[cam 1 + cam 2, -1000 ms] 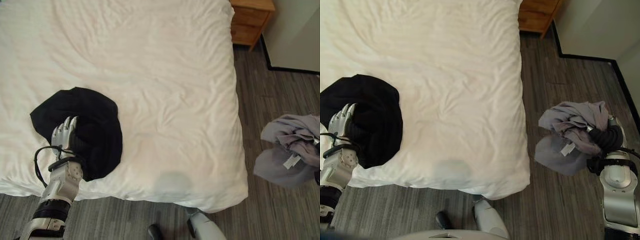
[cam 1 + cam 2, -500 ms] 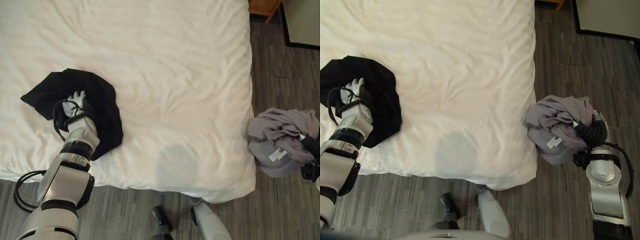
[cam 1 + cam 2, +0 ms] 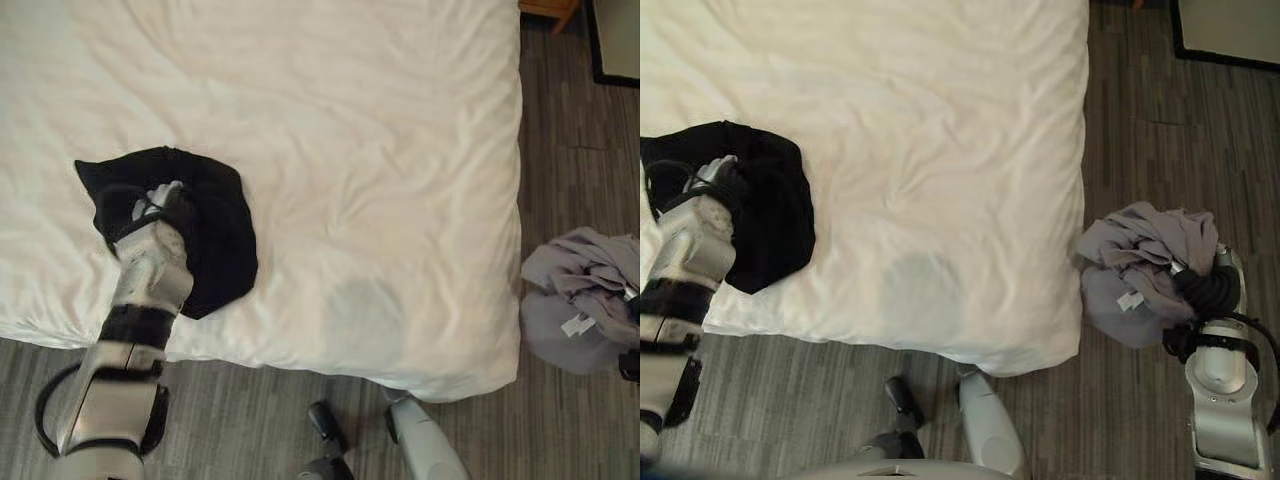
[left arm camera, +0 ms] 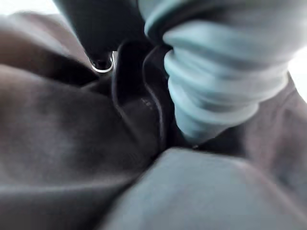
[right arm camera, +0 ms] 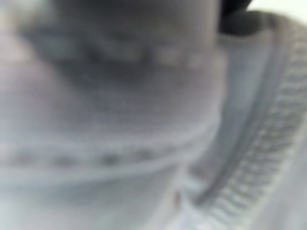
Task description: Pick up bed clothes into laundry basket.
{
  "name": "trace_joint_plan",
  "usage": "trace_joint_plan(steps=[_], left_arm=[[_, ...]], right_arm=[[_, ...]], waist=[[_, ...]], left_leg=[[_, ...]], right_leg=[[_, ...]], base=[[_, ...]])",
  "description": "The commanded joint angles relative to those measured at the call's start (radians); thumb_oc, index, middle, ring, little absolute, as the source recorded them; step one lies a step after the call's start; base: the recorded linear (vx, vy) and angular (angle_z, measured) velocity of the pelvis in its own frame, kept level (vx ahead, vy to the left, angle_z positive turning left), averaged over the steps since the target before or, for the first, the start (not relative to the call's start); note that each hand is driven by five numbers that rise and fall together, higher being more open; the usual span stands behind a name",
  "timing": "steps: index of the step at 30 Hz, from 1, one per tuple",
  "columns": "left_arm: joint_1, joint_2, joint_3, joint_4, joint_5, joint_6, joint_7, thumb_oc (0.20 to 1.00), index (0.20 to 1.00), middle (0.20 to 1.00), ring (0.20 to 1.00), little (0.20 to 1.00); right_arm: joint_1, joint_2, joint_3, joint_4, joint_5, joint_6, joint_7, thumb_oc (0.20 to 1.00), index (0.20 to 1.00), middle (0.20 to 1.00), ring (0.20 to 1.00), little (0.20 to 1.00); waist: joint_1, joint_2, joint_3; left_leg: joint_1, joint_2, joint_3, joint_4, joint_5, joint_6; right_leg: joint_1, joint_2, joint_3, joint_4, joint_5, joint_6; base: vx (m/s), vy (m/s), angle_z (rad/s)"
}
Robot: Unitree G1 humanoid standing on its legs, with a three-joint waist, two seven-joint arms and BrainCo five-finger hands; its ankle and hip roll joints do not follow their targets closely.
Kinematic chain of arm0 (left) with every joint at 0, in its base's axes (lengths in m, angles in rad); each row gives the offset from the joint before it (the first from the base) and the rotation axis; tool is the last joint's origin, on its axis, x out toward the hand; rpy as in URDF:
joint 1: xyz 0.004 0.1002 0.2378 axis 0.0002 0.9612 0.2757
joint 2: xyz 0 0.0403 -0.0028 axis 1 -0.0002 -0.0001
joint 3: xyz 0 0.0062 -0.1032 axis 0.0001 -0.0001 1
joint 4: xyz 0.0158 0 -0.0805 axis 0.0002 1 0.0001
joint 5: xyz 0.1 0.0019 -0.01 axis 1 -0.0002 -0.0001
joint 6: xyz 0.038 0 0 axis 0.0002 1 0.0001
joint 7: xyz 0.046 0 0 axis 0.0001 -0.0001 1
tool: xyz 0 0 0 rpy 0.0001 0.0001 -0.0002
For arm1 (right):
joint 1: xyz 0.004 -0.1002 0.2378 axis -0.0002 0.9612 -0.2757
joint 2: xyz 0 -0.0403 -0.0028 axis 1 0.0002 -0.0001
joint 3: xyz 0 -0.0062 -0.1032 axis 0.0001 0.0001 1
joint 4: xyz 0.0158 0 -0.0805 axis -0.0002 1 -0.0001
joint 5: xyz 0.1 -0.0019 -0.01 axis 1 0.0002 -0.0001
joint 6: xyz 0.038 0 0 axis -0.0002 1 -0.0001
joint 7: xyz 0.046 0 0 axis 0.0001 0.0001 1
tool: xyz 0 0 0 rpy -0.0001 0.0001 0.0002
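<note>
Left hand sits on top of the black garment, fingers curled into the cloth and bunching it, so we read it as gripping the garment. In its wrist view a fold of dark fabric is pinched right against a finger. Garment lies on the white bed, spread mostly to the right of the hand and back toward the near edge; probably gathering it there so it lifts as one bundle.

Right hand is out past the bed's side, over the wood floor, with a grey bundle of clothes held in its grip. Looks held off the floor so we carry both loads in one trip. Grey fabric covers the fingers, and the wrist view is just blurred grey knit.

No laundry basket to see here, so drop point unknown. A wooden nightstand is cut off at the far corner.
</note>
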Motion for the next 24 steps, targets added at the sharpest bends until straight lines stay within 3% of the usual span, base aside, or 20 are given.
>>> trace_joint_plan(steps=[1,3,4,5,6,7,10,15,18,19,21,22,23,24], left_arm=[[0.155,-0.089,0.008,-0.1,-0.218,-0.058,0.105,0.2,0.2,0.2,0.2,0.2],[0.309,-0.155,0.03,-0.187,-0.376,-0.217,0.178,0.2,0.2,0.2,0.2,0.2],[0.409,-0.132,0.09,-0.079,-0.485,-0.404,0.172,0.2,0.2,0.2,0.2,0.2],[0.409,-0.132,0.09,-0.078,-0.485,-0.404,0.172,0.2,0.2,0.2,0.2,0.2],[0.38,-0.125,0.103,-0.092,-0.625,-0.497,0.165,0.2,0.2,0.2,0.2,0.2],[0.386,-0.119,0.099,-0.107,-0.651,-0.523,0.168,0.2,0.2,0.2,0.2,0.2],[0.418,-0.134,0.101,-0.267,-0.732,-0.553,0.184,0.2,0.2,0.2,0.2,0.2],[0.417,-0.18,0.086,-0.445,-0.814,-0.55,0.2,0.2,0.2,0.2,0.2,0.2],[0.375,-0.226,0.014,-0.557,-0.869,-0.536,0.21,0.2,0.2,0.2,0.2,0.2],[0.359,-0.221,-0.002,-0.572,-0.873,-0.531,0.212,0.2,0.2,0.2,0.2,0.2],[0.292,-0.178,-0.051,-0.573,-0.825,-0.512,0.233,0.2,0.2,0.2,0.2,0.2],[0.289,-0.177,-0.051,-0.573,-0.824,-0.511,0.234,0.2,0.2,0.2,0.2,0.2],[0.255,-0.168,-0.073,-0.574,-0.81,-0.499,0.247,0.2,0.2,0.2,0.2,0.2],[0.201,-0.157,-0.129,-0.563,-0.778,-0.477,0.258,0.2,0.2,0.2,0.2,0.2]], right_arm=[[0.052,0.015,-0.07,-0.095,-0.002,-0.058,-0.047,0.2,0.2,0.2,0.2,0.2],[0.078,0.029,-0.101,-0.113,-0.007,-0.048,-0.023,0.2,0.2,0.2,0.2,0.2],[0.086,0.025,-0.133,-0.097,0.012,-0.056,-0.016,0.2,0.2,0.2,0.2,0.2],[0.086,0.025,-0.133,-0.097,0.012,-0.056,-0.016,0.2,0.2,0.2,0.2,0.2],[0.063,0.033,-0.136,-0.105,0.04,-0.061,0.013,0.2,0.2,0.2,0.2,0.2],[0.063,0.03,-0.136,-0.112,0.037,-0.055,0.027,0.2,0.2,0.2,0.2,0.2],[0.091,0.01,-0.155,-0.129,0.033,-0.05,0.054,0.2,0.2,0.2,0.2,0.2],[0.113,0.001,-0.195,-0.182,0.037,-0.051,0.083,0.2,0.2,0.2,0.2,0.2],[0.126,0.014,-0.237,-0.258,0.058,-0.041,0.113,0.2,0.2,0.2,0.2,0.2],[0.121,0.012,-0.242,-0.267,0.062,-0.041,0.115,0.2,0.2,0.2,0.2,0.2],[0.094,0.002,-0.238,-0.273,0.063,-0.033,0.116,0.2,0.2,0.2,0.2,0.2],[0.092,0.003,-0.239,-0.273,0.062,-0.032,0.116,0.2,0.2,0.2,0.2,0.2],[0.069,-0.006,-0.237,-0.269,0.064,-0.025,0.111,0.2,0.2,0.2,0.2,0.2],[0.0,-0.018,-0.214,-0.267,0.067,0.005,0.104,0.2,0.2,0.2,0.2,0.2]], waist=[[0.027,-0.048,-0.089],[0.04,-0.048,-0.117],[0.044,-0.047,-0.135],[0.043,-0.047,-0.135],[0.039,-0.051,-0.171],[0.04,-0.054,-0.189],[0.043,-0.064,-0.23],[0.033,-0.076,-0.253],[0.01,-0.079,-0.259],[0.008,-0.075,-0.252],[0.006,-0.065,-0.23],[0.007,-0.067,-0.224],[0.01,-0.063,-0.213],[0.012,-0.053,-0.207]], left_leg=[[0.069,0.054,-0.031,0.007,0.019,-0.045],[0.094,0.051,-0.029,0.007,0.012,-0.042],[0.107,0.048,-0.035,0.007,0.015,-0.041],[0.106,0.048,-0.035,0.007,0.015,-0.041],[0.131,0.053,-0.016,0.007,0.01,-0.041],[0.142,0.052,-0.011,0.007,0.006,-0.039],[0.152,0.048,-0.016,0.007,0.0,-0.033],[0.157,0.051,0.026,0.007,0.005,-0.027],[0.133,0.066,0.041,0.007,0.018,-0.026],[0.12,0.08,0.057,0.007,0.027,-0.025],[0.127,0.13,0.139,0.007,0.06,-0.027],[0.129,0.131,0.139,0.007,0.064,-0.028],[0.144,0.158,0.191,0.007,0.079,-0.034],[0.172,0.204,0.283,0.007,0.103,-0.041]], right_leg=[[0.113,-0.055,-0.011,0.011,-0.054,0.052],[0.133,-0.063,-0.017,0.011,-0.055,0.054],[0.141,-0.065,-0.024,0.011,-0.053,0.054],[0.141,-0.065,-0.024,0.011,-0.053,0.054],[0.158,-0.068,-0.026,0.011,-0.05,0.054],[0.168,-0.067,-0.022,0.011,-0.051,0.053],[0.19,-0.071,-0.035,0.011,-0.062,0.058],[0.177,-0.071,-0.056,0.011,-0.051,0.081],[0.147,-0.092,-0.058,0.011,-0.012,0.131],[0.157,-0.099,-0.089,0.011,-0.048,0.143],[0.212,-0.134,-0.242,0.011,-0.092,0.125],[0.214,-0.133,-0.242,0.011,-0.089,0.123],[0.256,-0.158,-0.321,0.016,-0.102,0.109],[0.323,-0.213,-0.426,0.073,-0.133,0.088]], base=[[0.04,0.037,-0.02],[0.03,0.059,-0.03],[0.0,0.043,-0.02],[0.02,0.095,-0.06],[0.04,0.107,0.12],[0.04,0.145,0.12],[-0.01,0.105,-0.02],[-0.06,0.068,-0.11],[-0.17,-0.035,-0.13],[-0.26,-0.07,-0.16],[-0.24,-0.065,-0.22],[-0.21,-0.055,-0.18],[-0.33,-0.059,-0.39],[-0.32,-0.056,-0.29]])
